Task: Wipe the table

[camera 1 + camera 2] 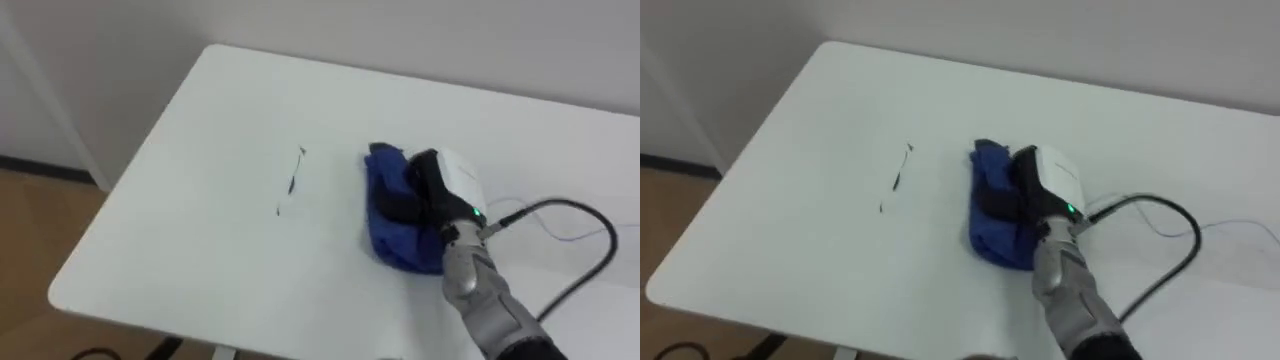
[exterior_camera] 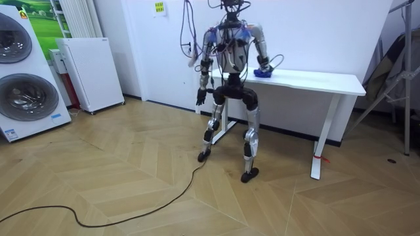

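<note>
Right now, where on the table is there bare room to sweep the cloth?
Bare table lies left of the blue cloth, broken only by the dark mark, and along its far edge. Crowded: right of the right hand, where the black cable loops.

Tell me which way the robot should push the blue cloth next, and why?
Probably slide the right hand with the blue cloth toward its left, across the thin dark mark on the white table. The mark lies bare, apart from the cloth, so it looks not yet wiped. The left hand hangs at its side.
</note>
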